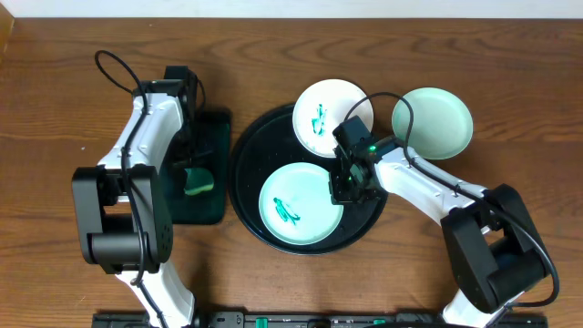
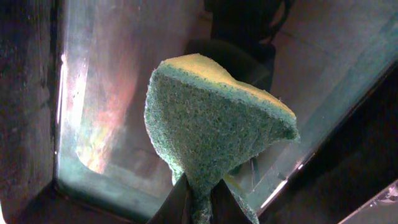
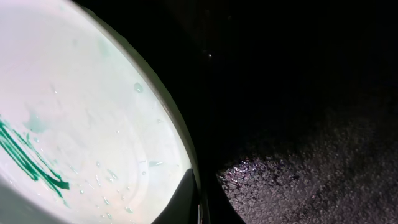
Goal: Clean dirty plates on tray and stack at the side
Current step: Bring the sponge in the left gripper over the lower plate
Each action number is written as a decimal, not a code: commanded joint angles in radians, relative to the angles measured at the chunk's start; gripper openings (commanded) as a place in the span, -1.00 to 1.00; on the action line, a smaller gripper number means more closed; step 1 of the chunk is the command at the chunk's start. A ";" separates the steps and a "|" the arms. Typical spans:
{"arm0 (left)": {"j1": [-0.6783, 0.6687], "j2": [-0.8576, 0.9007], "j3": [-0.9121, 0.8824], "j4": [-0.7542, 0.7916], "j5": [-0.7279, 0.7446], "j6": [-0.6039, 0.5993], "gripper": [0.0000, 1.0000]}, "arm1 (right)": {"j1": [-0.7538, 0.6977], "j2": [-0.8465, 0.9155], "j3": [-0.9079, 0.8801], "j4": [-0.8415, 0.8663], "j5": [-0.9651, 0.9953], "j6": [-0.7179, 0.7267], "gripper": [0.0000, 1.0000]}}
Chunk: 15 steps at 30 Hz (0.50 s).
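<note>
**Ana:** Left hand [image 2: 199, 196] clamped tight on a green scouring sponge with a yellow back [image 2: 211, 124], hanging over the small rectangular black tray [image 1: 214, 137], well apart from any plate.

**Ben:** Across on the large round black tray [image 1: 246, 173], the front white plate with green scribbles [image 1: 301, 208] sits dirty. Right hand [image 1: 347, 187] closed at its right rim, pinching it, I'd say.

**Ana:** Risky grip. Droplets on the plate, thin pinch. Scrub hard and it could slip free, or skid into the rear scribbled white plate [image 1: 323, 114], which pokes past the tray's rim.

**Ben:** The plain white plate [image 1: 433, 121] rests off-tray on the wooden counter [image 1: 55, 91], far right.

**Ana:** Blind spots?

**Ben:** Plenty. The right wrist view shows both dark fingers at the rim, though. From overhead, the arm covers most of the left hand.
</note>
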 commanded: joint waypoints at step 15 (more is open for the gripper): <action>0.016 -0.038 -0.004 0.009 -0.011 0.029 -0.85 | 0.004 0.014 -0.007 -0.005 -0.047 -0.013 -0.97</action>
